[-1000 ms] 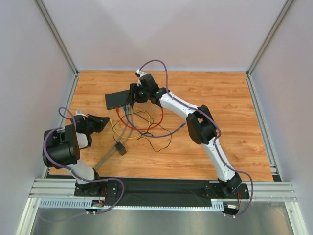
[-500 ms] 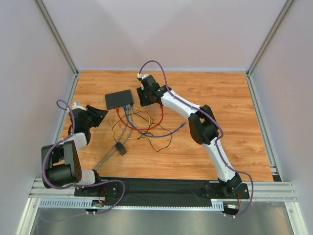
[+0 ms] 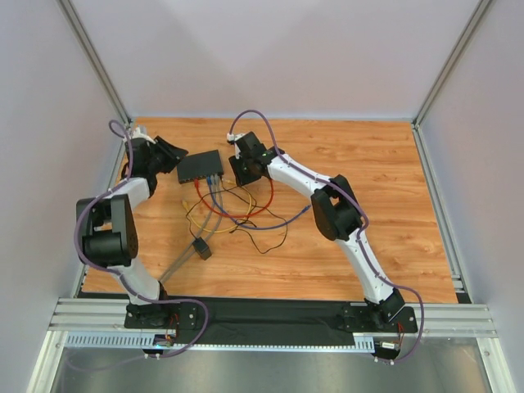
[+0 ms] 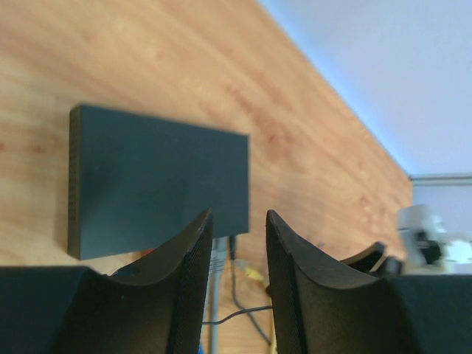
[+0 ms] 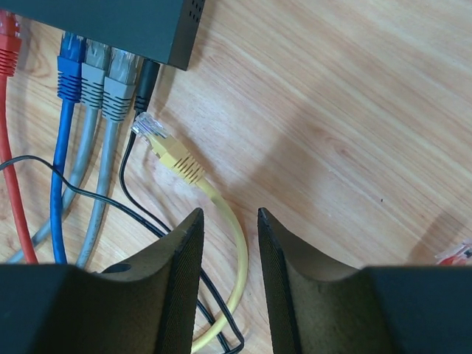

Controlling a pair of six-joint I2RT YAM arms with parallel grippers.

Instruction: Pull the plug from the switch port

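Bright even light, soft shadows, left wrist view blurred (far edge)

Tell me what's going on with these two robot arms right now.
Both arms are working around a black network switch on the wooden table. The right gripper hovers open over the port side, where a yellow cable's plug lies loose on the wood, out of its port. A blue cable, two grey cables, a red cable and a black power lead are plugged in. The left gripper is open near the switch's other end, holding nothing.
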